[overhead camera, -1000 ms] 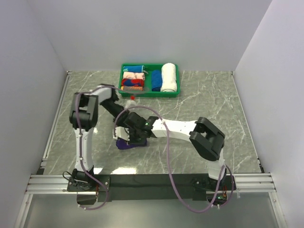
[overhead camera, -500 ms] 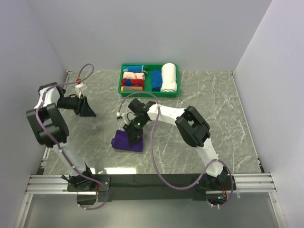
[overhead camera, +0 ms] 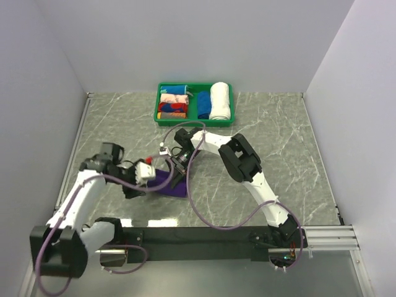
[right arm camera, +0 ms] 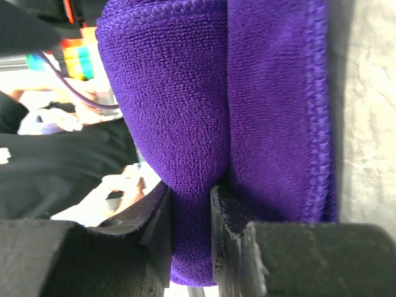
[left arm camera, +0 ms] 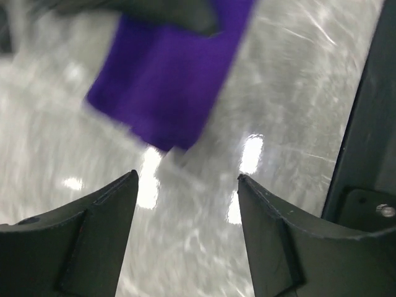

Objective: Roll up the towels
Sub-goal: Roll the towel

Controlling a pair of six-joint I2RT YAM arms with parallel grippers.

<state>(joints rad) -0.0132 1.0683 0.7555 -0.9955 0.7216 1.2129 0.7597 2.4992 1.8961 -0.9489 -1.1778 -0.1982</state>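
Note:
The deep-purple towel point(overhead camera: 166, 182) lies partly rolled on the marble table, just left of centre. My right gripper point(overhead camera: 179, 168) reaches down onto its right end. In the right wrist view that gripper point(right arm camera: 190, 204) is shut on a thick fold of the towel point(right arm camera: 185, 105), with cloth bulging between the pads. My left gripper point(overhead camera: 136, 185) hovers low at the towel's left side. In the left wrist view it point(left arm camera: 185, 185) stands open over bare table, empty, with the towel point(left arm camera: 167, 80) a short way ahead of the fingertips.
A green tray point(overhead camera: 157, 106) at the back holds rolled towels, among them a blue one point(overhead camera: 203, 105) and a thick white one point(overhead camera: 219, 101). The black front rail point(left arm camera: 371, 124) runs along the table's near edge. Walls close in the table on both sides.
My left arm has swung from the far left wall in beside the towel, its jaws spreading wider. The right gripper has stayed clamped on the towel, its arm now folded closer.

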